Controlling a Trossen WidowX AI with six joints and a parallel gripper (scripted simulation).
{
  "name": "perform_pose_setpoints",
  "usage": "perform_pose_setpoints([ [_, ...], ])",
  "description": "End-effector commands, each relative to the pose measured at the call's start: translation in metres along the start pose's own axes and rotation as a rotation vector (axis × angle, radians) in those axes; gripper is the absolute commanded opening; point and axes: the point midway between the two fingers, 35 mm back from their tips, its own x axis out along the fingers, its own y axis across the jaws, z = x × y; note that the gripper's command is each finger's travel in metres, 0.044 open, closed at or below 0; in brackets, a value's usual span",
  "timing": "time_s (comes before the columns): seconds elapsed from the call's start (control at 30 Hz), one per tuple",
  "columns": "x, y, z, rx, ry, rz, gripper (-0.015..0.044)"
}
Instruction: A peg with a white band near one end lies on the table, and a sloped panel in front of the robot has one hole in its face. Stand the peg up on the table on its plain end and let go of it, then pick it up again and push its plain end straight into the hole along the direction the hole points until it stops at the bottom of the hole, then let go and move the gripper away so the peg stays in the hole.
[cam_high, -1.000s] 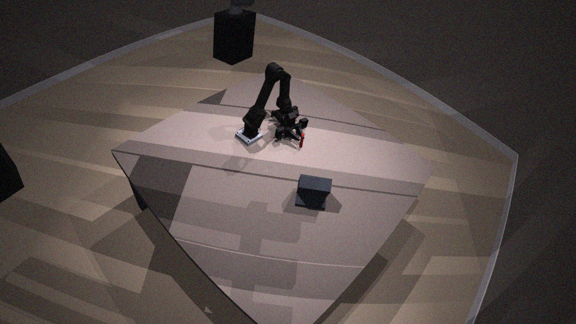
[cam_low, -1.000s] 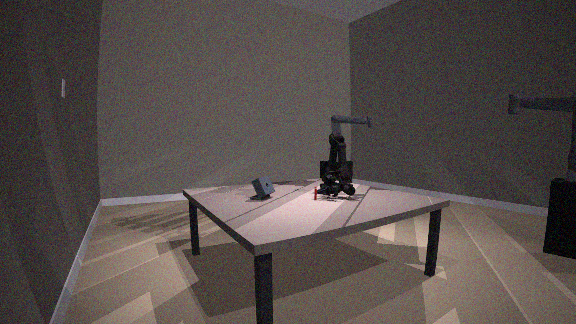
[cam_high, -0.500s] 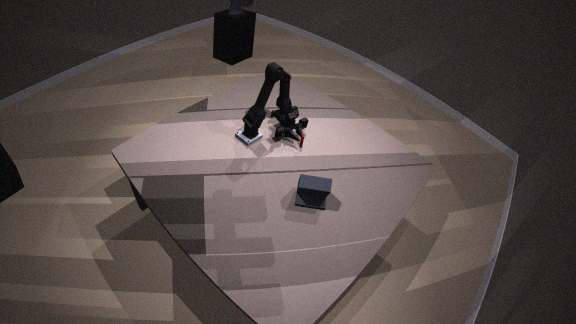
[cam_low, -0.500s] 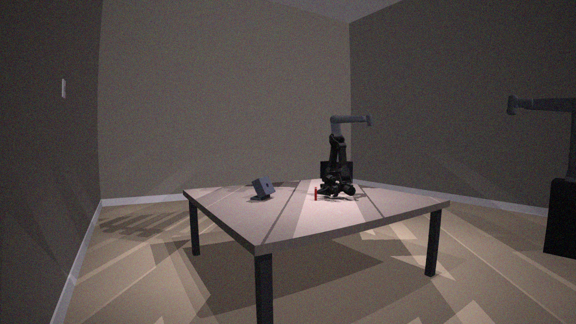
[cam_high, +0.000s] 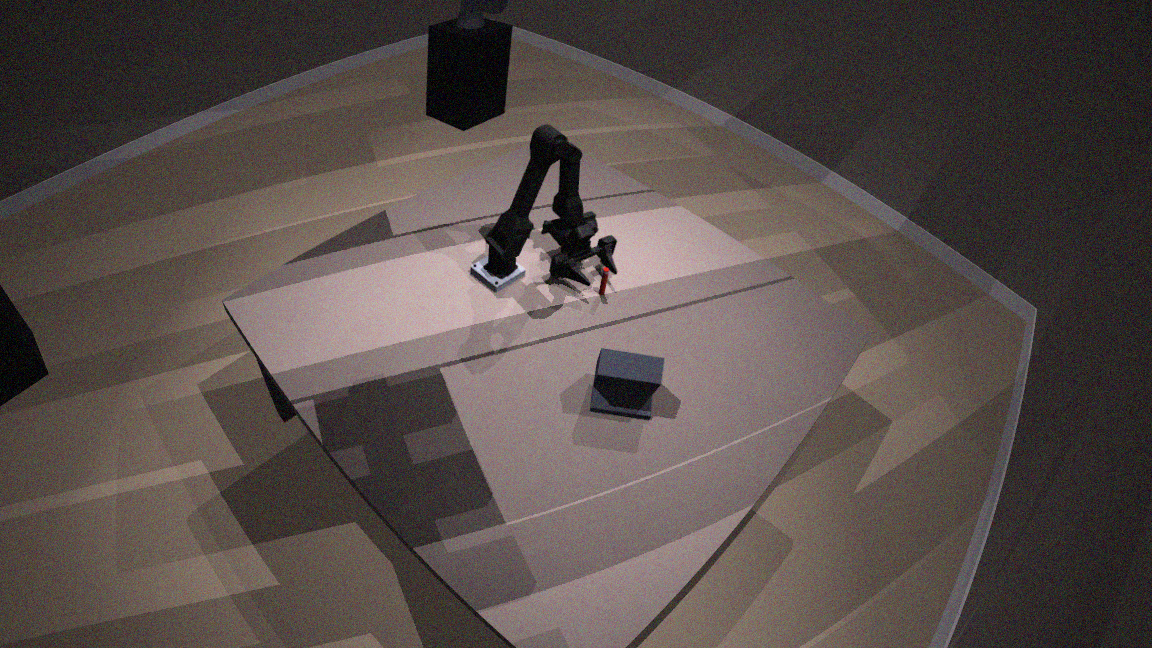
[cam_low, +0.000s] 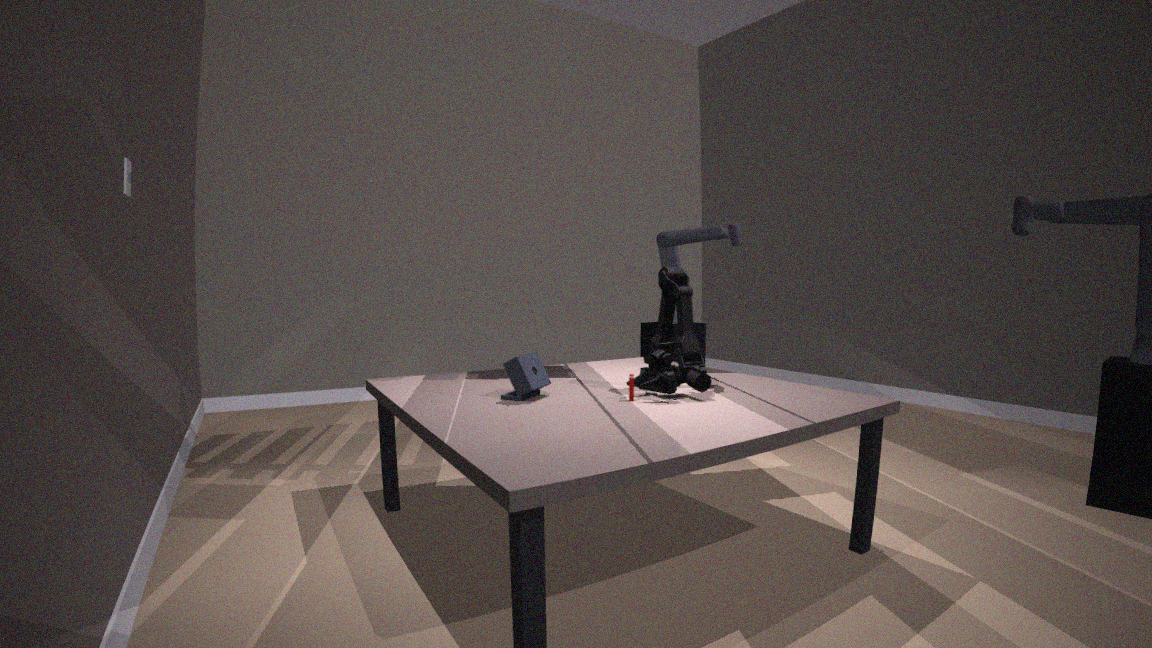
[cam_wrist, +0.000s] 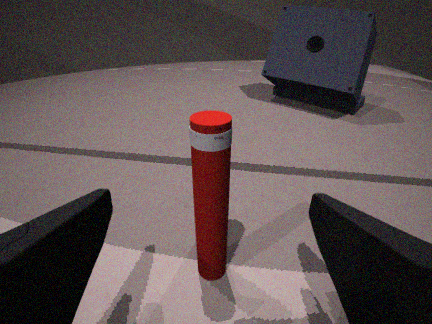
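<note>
The red peg (cam_wrist: 211, 206) (cam_high: 603, 281) (cam_low: 630, 388) stands upright on the table (cam_high: 725, 338) (cam_low: 563, 451), its white band at the top and its plain end on the surface. My gripper (cam_wrist: 212, 202) (cam_high: 592, 272) is open wide, low over the table, with one finger on each side of the peg and a clear gap to it on both sides. The dark blue sloped panel (cam_wrist: 322, 56) (cam_high: 625, 382) (cam_low: 525, 377) stands farther off on the table; its round hole (cam_wrist: 315, 45) shows in the wrist view.
The arm's base (cam_high: 497, 274) is bolted to the table just behind the gripper. A black pedestal (cam_high: 468, 70) (cam_low: 1119, 435) stands on the floor away from the table.
</note>
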Motion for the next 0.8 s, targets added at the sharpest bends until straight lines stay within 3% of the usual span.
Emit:
perform_pose_setpoints([
  [0.0, 0.000, 0.000, 0.000, 0.000, 0.000, 0.000, 0.0440],
  [0.2, -0.001, 0.004, 0.007, 0.000, 0.000, 0.000, 0.0440],
  [0.43, -0.015, 0.020, 0.102, 0.003, 0.001, 0.000, 0.0440],
  [0.77, -0.022, 0.008, 0.159, 0.002, 0.001, 0.000, 0.0440],
])
